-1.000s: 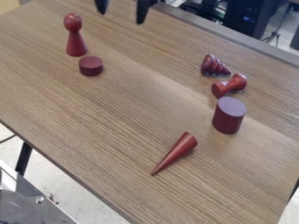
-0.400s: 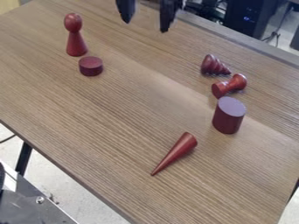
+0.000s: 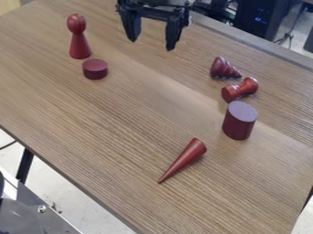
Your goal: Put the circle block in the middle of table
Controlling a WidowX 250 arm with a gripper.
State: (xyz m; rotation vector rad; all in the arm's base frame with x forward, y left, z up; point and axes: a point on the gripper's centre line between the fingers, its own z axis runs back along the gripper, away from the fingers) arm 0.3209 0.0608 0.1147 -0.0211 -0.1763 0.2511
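Circle block (image 3: 94, 69): short dark red disc, flat side up, on the desk (image 3: 125, 130), upper left of view, off the middle. Just beside it, a bit farther up the view, upright red peg figure (image 3: 79, 39) with round head, flared base. Claw (image 3: 151, 45): black, top of view, right of disc and peg, hanging over the far part of the desk, pointing down. Released, fingers spread wide apart. Right side, loose row: ridged cone (image 3: 222, 68) on its side, tip to lower right; just below it, red spool-like piece (image 3: 240, 89), also lying, knob end to upper right; then tall cylinder (image 3: 239, 121), upright, top paler purple, near the spool; can't tell if those two touch. Lower, right of centre: slim smooth cone (image 3: 185, 159) lying down, tip to lower left. Past far edge, dark equipment (image 3: 256, 19). Lower left corner, metal plate (image 3: 34, 220) with a screw.
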